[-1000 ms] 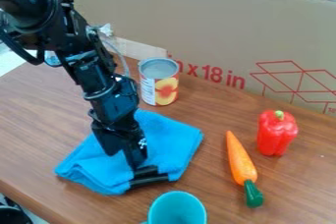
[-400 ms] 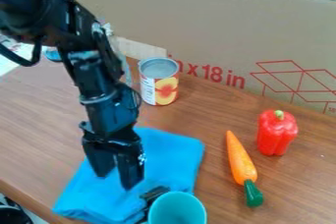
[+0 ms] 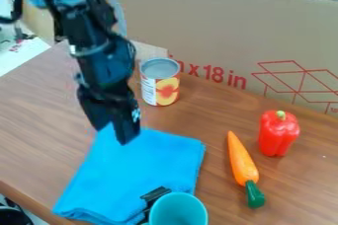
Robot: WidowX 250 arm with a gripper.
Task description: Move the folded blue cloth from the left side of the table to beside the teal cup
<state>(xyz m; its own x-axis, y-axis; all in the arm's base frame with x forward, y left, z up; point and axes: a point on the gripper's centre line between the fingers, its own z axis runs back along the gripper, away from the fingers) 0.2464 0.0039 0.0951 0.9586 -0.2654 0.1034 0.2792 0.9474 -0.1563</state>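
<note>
Btw, blk obj (image 3: 155,194) on blue cloth (image 3: 132,169) partly hid behind teal cup (image 3: 178,211)

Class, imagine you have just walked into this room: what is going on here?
A black robot arm has its claw over the far left part of a folded bright blue cloth, fingers apart with nothing between them. The cloth lies on a brown wooden table, with a small black object at its near right corner, partly hidden by a teal cup. A fruit-label can, an orange carrot and a red bell pepper are set around it.
</note>
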